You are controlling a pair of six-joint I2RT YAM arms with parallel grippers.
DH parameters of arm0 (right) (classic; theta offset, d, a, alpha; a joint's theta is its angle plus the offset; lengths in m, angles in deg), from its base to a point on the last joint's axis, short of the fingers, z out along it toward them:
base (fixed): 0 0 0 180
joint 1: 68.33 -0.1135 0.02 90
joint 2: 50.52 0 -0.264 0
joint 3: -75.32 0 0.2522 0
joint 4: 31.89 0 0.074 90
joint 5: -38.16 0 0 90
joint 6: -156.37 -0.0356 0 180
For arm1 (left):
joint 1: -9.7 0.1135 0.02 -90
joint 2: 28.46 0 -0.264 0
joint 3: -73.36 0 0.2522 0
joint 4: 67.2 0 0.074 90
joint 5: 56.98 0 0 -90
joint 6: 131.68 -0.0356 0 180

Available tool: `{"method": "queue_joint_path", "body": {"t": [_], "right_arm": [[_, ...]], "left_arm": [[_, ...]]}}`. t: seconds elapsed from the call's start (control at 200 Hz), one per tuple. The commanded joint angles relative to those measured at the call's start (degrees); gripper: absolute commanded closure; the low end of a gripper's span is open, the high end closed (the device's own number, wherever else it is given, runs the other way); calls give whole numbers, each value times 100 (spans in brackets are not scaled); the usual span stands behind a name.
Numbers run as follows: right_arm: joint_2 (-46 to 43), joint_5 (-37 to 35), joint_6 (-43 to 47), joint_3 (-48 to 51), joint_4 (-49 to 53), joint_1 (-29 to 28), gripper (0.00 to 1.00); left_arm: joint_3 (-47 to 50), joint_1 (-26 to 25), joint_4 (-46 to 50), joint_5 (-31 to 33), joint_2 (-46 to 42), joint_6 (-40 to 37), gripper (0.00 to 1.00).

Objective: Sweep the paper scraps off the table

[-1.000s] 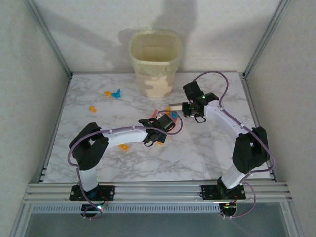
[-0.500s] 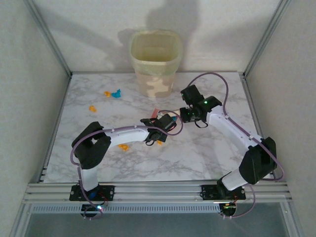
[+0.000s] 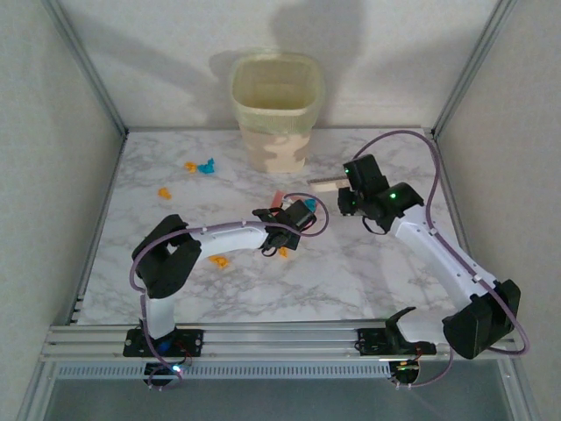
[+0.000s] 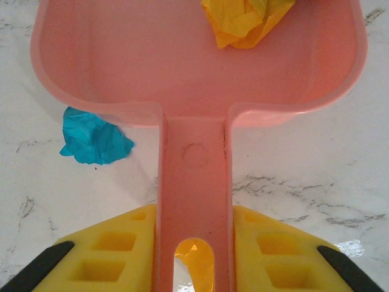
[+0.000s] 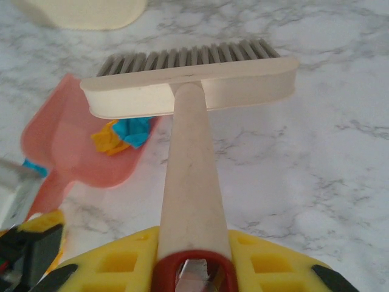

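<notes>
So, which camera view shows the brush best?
The right wrist view: the brush is whole, with grey bristles, cream head and handle clamped in the right gripper. In the top external view it is a small cream bar.

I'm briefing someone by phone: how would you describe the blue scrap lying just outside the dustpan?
Find the pink dustpan on the marble table. A crumpled blue scrap lies on the table by the pan's back wall, beside its handle. Unlike the orange scrap, it sits outside the pan.
</notes>
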Motion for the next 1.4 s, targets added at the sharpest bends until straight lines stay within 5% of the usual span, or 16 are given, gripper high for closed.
{"method": "queue_joint_path", "body": {"t": [0.0,0.626,0.951,1.397], "right_arm": [[137,-300,-222,63,-206,249,100],[952,272,134,-269,144,136,100],[427,104,108,-132,84,78,100],[-1205,-1166,-507,619,-694,393,100]], "left_arm": [[-119,-58,64,164,155,-32,100],[-172,-239,-97,564,383,-94,100],[-49,-239,-244,759,375,-100,100],[336,-344,-787,1067,-209,-168,100]]}}
